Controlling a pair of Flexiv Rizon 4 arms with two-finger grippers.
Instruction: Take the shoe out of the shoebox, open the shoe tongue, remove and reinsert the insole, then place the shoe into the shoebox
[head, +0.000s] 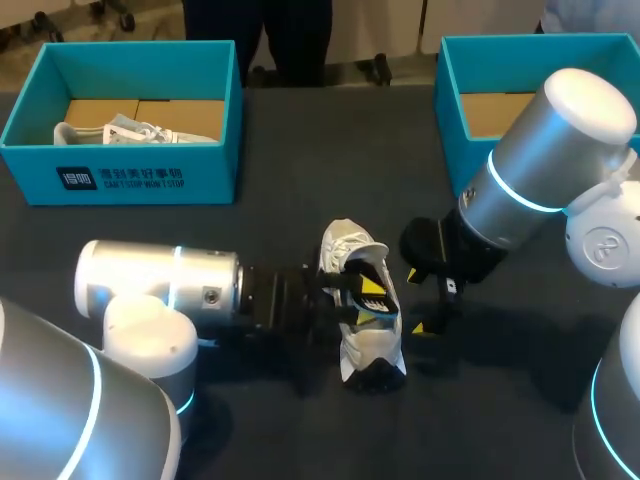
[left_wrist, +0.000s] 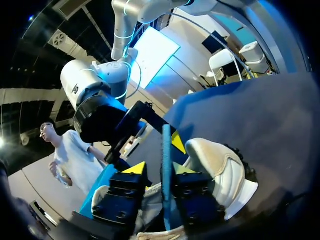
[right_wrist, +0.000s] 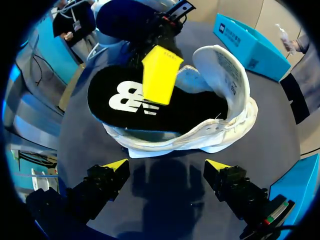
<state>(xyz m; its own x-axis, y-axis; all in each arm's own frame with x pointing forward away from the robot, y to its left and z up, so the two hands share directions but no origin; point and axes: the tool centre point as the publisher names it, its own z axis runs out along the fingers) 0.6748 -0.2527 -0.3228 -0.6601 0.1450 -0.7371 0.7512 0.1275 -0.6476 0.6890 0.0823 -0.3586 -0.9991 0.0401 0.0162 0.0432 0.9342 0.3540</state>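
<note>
Our left gripper is closing on the insole from both faces near the middle of the dark table. One yellow fingertip is hovering over the insole's black top side, and the other is sitting beneath it. In the left wrist view the insole is showing edge-on as a thin blue strip running between the two fingers. It is lying across the opening of the white shoe, partly inside it. The shoe is resting on the table, outside both boxes, between our two grippers.

Our right gripper is hovering just beside the shoe on its right. Its fingers are standing wide apart with only bare table between them, and they are touching neither the shoe nor the insole.

Along the far side of the table two teal boxes are sitting well apart from the shoe. The left shoebox is holding a second pale shoe on its cardboard floor. The right shoebox is partly hiding behind our right arm, so we cannot tell what it is holding
</note>
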